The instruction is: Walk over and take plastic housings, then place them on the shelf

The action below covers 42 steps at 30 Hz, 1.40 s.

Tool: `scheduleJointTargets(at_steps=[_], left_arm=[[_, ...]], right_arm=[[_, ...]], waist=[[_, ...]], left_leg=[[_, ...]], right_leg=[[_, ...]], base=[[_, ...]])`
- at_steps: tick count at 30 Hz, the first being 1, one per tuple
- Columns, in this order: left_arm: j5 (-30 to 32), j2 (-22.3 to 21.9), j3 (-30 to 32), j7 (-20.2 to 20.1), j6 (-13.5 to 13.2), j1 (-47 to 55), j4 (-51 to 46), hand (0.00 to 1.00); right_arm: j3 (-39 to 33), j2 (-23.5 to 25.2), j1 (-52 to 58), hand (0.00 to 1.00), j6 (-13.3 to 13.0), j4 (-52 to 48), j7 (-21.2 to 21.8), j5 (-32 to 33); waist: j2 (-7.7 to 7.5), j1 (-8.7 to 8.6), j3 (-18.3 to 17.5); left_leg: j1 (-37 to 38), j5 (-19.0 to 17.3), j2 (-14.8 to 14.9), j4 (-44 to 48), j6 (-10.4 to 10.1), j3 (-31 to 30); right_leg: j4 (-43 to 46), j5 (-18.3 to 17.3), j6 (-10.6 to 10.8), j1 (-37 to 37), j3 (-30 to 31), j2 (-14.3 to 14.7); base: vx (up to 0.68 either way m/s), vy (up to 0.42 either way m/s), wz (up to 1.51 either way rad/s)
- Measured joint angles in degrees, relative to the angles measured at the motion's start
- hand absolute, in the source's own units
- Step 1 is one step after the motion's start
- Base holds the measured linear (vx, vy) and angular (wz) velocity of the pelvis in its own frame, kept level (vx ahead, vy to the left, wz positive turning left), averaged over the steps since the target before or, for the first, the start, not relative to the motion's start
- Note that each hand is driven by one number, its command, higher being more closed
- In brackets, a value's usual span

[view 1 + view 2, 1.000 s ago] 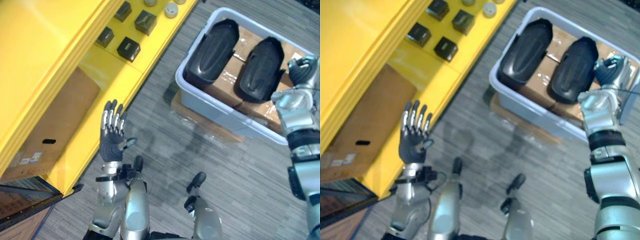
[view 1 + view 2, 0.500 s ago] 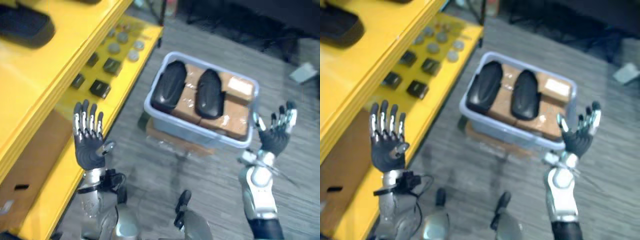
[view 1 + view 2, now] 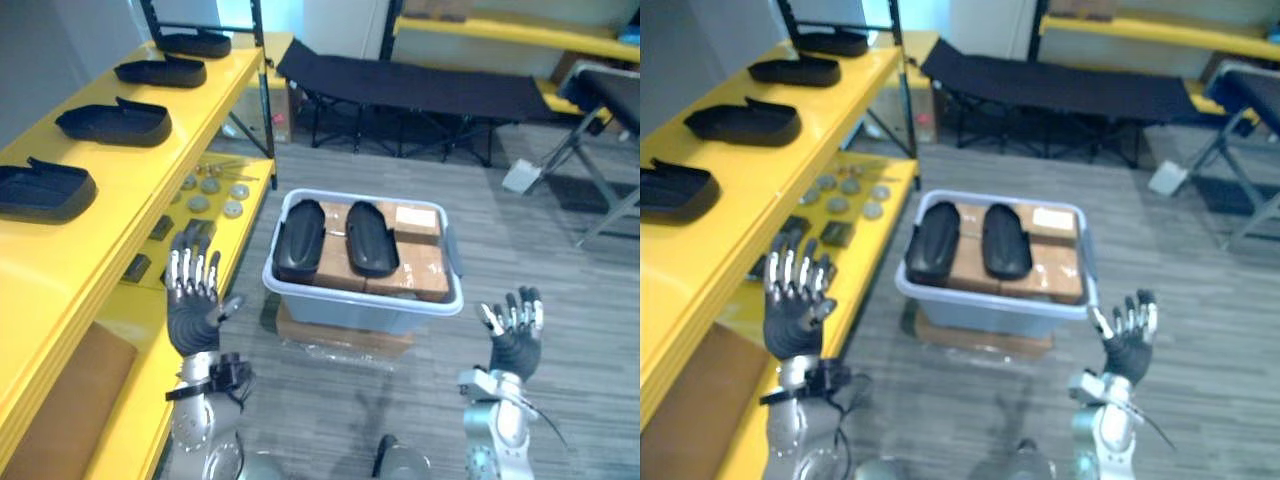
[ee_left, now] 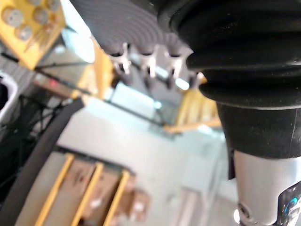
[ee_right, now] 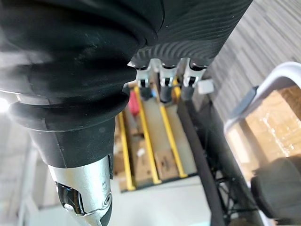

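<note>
**Pretty sure this is a workshop stockroom**

Standing here, it's all industrial storage. A long yellow shelf (image 3: 205, 100) runs down one side, with black housings (image 3: 112, 120) lined up on top and small round parts (image 3: 208, 190) laid out on the level below. There's a grey tote (image 3: 360, 305) packed with taped cardboard boxes (image 3: 415, 270), another yellow rack (image 3: 500, 28) at the back, a folding cot (image 3: 400, 85) and hard-wearing grey wood-look flooring.
</note>
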Motion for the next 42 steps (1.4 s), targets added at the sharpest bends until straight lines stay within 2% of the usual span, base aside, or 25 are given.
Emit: scheduleJointTargets(at_steps=[4,5,6,7,8,9,10,11,12,13,15,16,17,18,19,20,21,23,26,29,31,34,38,42], left_arm=[[-1.07,-0.17,-0.74,0.39,-0.17,-4.62,1.21,0.0],[-1.05,-0.09,-1.33,0.73,-0.17,-5.77,1.77,0.0],[-1.08,-0.16,-2.03,0.68,-0.2,-6.48,2.1,0.0],[-1.18,-0.37,-2.38,0.61,-0.16,-6.94,2.62,0.0],[-1.59,-1.69,-3.71,0.58,0.08,-7.02,3.87,0.0],[-3.37,-2.64,-4.78,0.57,0.78,-6.61,4.22,0.0],[-3.94,-2.98,-4.87,0.53,1.23,-6.83,4.66,0.0],[-6.16,-4.07,-4.83,0.58,2.74,-6.84,6.45,0.0],[-6.97,-5.28,-4.84,0.51,3.76,-6.66,7.86,0.0],[-6.98,-5.73,-4.86,0.35,4.14,-6.57,8.32,0.0],[-7.22,-6.28,-5.07,-1.03,4.86,-6.25,8.85,0.0],[-7.33,-6.27,-4.94,-1.71,4.86,-5.82,8.82,0.0],[-7.29,-6.26,-4.53,-2.04,4.88,-5.47,8.77,0.0],[-7.33,-6.26,-4.17,-2.4,4.94,-5.1,8.78,0.0],[-7.37,-5.96,-3.74,-3.26,5.07,-4.5,8.79,0.0],[-7.37,-5.76,-3.75,-4.07,5.05,-4.42,8.76,0.0],[-7.45,-5.41,-3.61,-4.49,5.01,-4.28,8.86,0.0],[-7.54,-3.56,-3.55,-6.45,5.01,-4.29,8.46,0.0],[-7.29,-1.66,-3.87,-6.75,5.0,-5.09,8.37,0.0],[-6.81,-1.35,-3.91,-6.48,4.98,-5.34,8.33,0.0],[-6.81,-1.37,-4.07,-6.48,4.94,-6.09,8.15,0.0],[-6.76,-1.29,-3.88,-6.46,4.82,-9.28,7.97,0.0],[-6.59,-0.34,-4.37,-6.5,4.53,-13.22,6.78,0.0],[-4.98,-0.37,-4.54,-6.31,3.43,-14.63,7.78,0.0]], right_arm=[[-2.61,-0.1,-0.9,0.0,-0.63,1.02,1.59,0.05],[-3.19,-0.24,-0.67,0.0,-0.64,1.52,2.6,0.48],[-3.64,-0.38,0.06,0.0,-1.19,1.53,3.34,0.97],[-4.03,-0.79,0.1,0.0,-1.36,1.58,3.44,0.94],[-4.81,-2.35,0.4,0.0,-1.5,1.61,3.46,0.59],[-4.83,-3.64,0.18,0.0,-1.51,1.62,3.64,0.56],[-4.84,-3.81,-0.05,0.0,-1.5,1.63,3.71,0.6],[-4.69,-3.98,-0.97,0.0,-1.43,1.61,4.19,0.58],[-4.93,-4.33,-1.12,0.0,-1.11,1.6,4.27,0.52],[-5.23,-4.65,-0.98,0.0,-0.81,1.6,4.25,0.54],[-7.15,-5.37,-0.13,0.0,0.22,1.62,4.25,0.84],[-8.9,-5.71,0.5,0.0,0.28,1.74,4.24,1.0],[-10.41,-6.14,0.52,0.0,0.29,2.14,4.12,1.01],[-11.04,-6.37,0.52,0.0,0.32,2.55,3.97,1.02],[-12.46,-6.73,0.16,0.0,0.65,4.19,3.31,1.0],[-12.86,-7.25,0.06,0.0,1.05,4.89,2.5,0.9],[-12.83,-7.11,-0.25,0.0,1.34,6.1,1.98,0.59],[-12.52,-6.19,0.36,0.0,3.19,7.03,0.51,0.04],[-13.12,-5.56,0.22,0.0,4.67,10.31,0.13,-0.19],[-13.39,-4.4,0.03,0.0,4.79,14.55,-1.43,-2.35],[-13.59,-4.46,-1.69,0.0,4.82,17.86,-3.29,-3.19],[-15.64,-4.85,-7.31,0.0,5.29,23.79,-6.02,-3.36],[-17.93,-8.7,-17.26,0.0,5.29,33.39,-10.07,-3.05],[-18.12,-14.32,-25.56,0.0,5.24,40.38,-11.54,-2.25]], waist=[[0.75,-0.33,0.46],[0.74,-1.5,0.54],[0.58,-2.38,0.57],[1.31,-2.93,0.8],[3.78,-3.84,-0.42],[5.38,-3.0,-1.23],[5.73,-2.87,-1.42],[5.9,-3.13,-1.48],[6.26,-3.95,-1.15],[6.5,-4.44,-1.1],[6.38,-4.34,-1.0],[6.17,-3.95,-0.87],[6.2,-3.67,-0.87],[6.2,-3.48,-0.86],[5.93,-2.48,-0.71],[6.11,-1.98,-0.73],[5.54,-1.12,-0.62],[3.19,-1.65,-0.8],[1.71,-1.94,0.11],[1.82,-2.73,0.26],[1.63,-2.73,1.7],[1.59,-2.57,6.1],[1.24,-0.23,10.44],[1.41,1.87,10.77]], left_leg=[[-1.14,-0.8,1.27,0.06,-1.3,-0.66],[-0.77,-1.68,1.56,0.25,-2.78,-2.43],[0.01,-2.73,2.02,0.39,-4.65,-4.7],[0.4,-3.09,2.82,0.38,-5.25,-6.37],[0.59,-3.08,5.11,-1.41,-5.2,-8.9],[1.42,-1.34,6.12,-3.56,-2.92,-9.81],[1.18,0.12,6.09,-3.43,-1.71,-10.02],[1.04,4.81,5.98,-3.37,1.25,-9.9],[0.79,8.04,6.71,-2.31,2.97,-9.63],[-0.06,9.34,6.99,-0.56,3.07,-9.54],[-2.43,8.1,5.28,6.95,1.04,-9.3],[-3.74,4.69,2.69,10.24,0.56,-8.59],[-5.37,1.95,-0.04,10.54,0.86,-6.63],[-6.37,1.18,-1.37,9.85,1.49,-5.57],[-8.58,0.89,-4.96,5.25,2.62,-4.28],[-9.11,2.9,-6.35,0.3,3.37,-4.17],[-8.53,4.93,-7.16,-0.26,2.64,-3.87],[-8.0,6.83,-10.82,-4.13,3.92,-2.35],[-9.52,6.95,-12.08,-4.51,4.02,-2.18],[-10.66,6.97,-12.11,-5.17,4.06,-3.32],[-10.8,6.98,-12.04,-5.29,4.08,-3.76],[-12.35,7.04,-12.14,-3.99,4.19,-6.01],[-17.74,7.38,-12.63,-0.79,4.71,-8.28],[-22.33,7.42,-12.77,2.5,4.77,-9.77]], right_leg=[[-8.81,0.47,1.52,-4.77,3.46,-0.2],[-9.92,0.64,1.86,-4.44,5.25,-0.16],[-8.36,1.39,3.6,-3.55,7.41,0.35],[-5.76,2.32,5.24,-3.71,7.96,1.35],[0.16,-1.95,5.76,-5.66,6.77,3.63],[3.68,-5.11,4.39,-7.8,5.92,4.59],[5.06,-6.28,4.0,-8.62,5.95,4.68],[6.62,-7.22,2.75,-8.68,5.19,4.88],[5.51,-7.78,1.88,-6.27,3.7,5.0],[4.28,-8.0,1.49,-4.6,2.64,5.23],[-0.9,-7.57,1.06,1.44,0.97,5.61],[-4.68,-6.81,1.24,5.17,0.27,5.63],[-8.09,-5.89,1.55,8.02,-0.51,5.6],[-9.53,-5.5,1.85,8.95,-0.74,5.47],[-11.58,-4.72,2.88,10.06,-0.79,4.72],[-12.06,-4.37,3.57,10.18,-0.65,4.47],[-12.19,-4.27,4.14,10.01,0.11,3.87],[-14.51,-2.96,5.43,9.62,1.06,1.08],[-16.62,-1.2,6.18,9.09,0.68,0.27],[-16.83,-0.23,6.02,8.66,-0.91,0.54],[-16.37,-0.12,5.95,8.62,-1.64,0.68],[-14.78,-0.1,5.92,8.18,-2.5,0.74],[-14.05,-0.1,5.91,5.6,-3.9,0.69],[-12.44,-0.18,5.85,2.83,-4.01,0.85]], base=[[0.04,-0.145,0.07],[0.13,-0.325,0.64],[0.11,-0.276,0.77],[0.23,-0.445,0.79],[0.29,-0.329,0.4],[0.37,-0.389,0.21],[0.36,-0.31,-0.06],[0.35,-0.318,0.13],[0.35,-0.301,0.26],[0.37,-0.249,0.47],[0.35,-0.186,0.42],[0.31,-0.089,0.3],[0.25,-0.003,0.24],[0.25,0.07,0.09],[0.19,0.135,-0.03],[0.13,0.15,-0.23],[0.14,0.151,-0.27],[0.14,0.166,-0.03],[0.08,0.116,0.13],[0.06,0.029,0.22],[0.02,-0.004,0.17],[-0.05,0.016,0.31],[-0.09,0.03,0.27],[-0.1,0.045,0.23]])
